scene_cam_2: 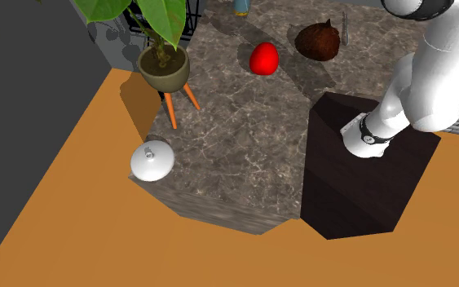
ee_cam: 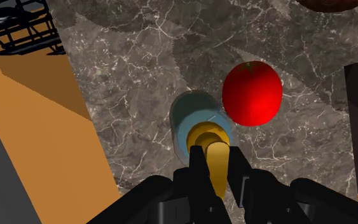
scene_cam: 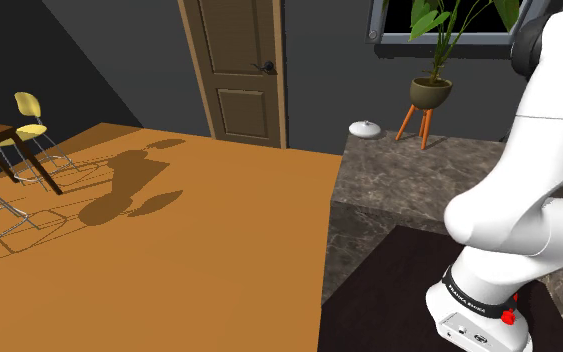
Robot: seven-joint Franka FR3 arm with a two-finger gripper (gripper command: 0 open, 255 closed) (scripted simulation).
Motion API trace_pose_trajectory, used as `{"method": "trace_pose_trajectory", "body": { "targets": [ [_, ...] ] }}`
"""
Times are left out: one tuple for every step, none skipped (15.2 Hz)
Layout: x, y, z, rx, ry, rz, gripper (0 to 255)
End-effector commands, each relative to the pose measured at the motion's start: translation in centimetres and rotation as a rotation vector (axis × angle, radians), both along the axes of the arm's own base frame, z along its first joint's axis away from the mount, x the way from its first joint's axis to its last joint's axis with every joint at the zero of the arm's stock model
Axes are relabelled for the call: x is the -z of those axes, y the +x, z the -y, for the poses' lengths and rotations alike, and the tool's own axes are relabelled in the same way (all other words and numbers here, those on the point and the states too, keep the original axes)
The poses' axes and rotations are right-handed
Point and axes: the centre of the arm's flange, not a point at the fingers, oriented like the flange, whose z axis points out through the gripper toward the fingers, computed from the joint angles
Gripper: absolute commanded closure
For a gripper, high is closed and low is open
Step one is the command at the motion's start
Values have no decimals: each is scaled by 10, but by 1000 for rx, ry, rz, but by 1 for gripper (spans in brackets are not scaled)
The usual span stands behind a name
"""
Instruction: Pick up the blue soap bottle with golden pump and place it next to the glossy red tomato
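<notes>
The hand (ee_cam: 217,159) is narrow, its black fingers clamped on the golden pump (ee_cam: 206,135) of the pale blue, cylindrical soap bottle (ee_cam: 193,113). The bottle is just beside the glossy, round red tomato (ee_cam: 252,94), over the grey veined marble surface (ee_cam: 139,63). I cannot tell whether it rests there.

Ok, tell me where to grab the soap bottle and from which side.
Take the golden pump from above, along the axis of the soap bottle: it is narrow enough for the jaws, while the blue body below is wider and round. The gripper clasps it that way, the tomato close beside.
</notes>
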Motion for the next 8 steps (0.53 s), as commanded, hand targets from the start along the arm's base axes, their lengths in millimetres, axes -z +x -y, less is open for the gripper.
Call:
{"method": "trace_pose_trajectory", "body": {
  "targets": [
    [-2,-26,11,-2,0,0,255],
    [-3,-38,17,-2,0,0,255],
    [2,-38,17,-2,0,0,255],
    [7,-38,17,-2,0,0,255],
    [12,-38,17,-2,0,0,255],
    [18,-38,17,-2,0,0,255],
    [23,-38,17,-2,0,0,255],
    [28,-38,17,-2,0,0,255]
  ]
}}
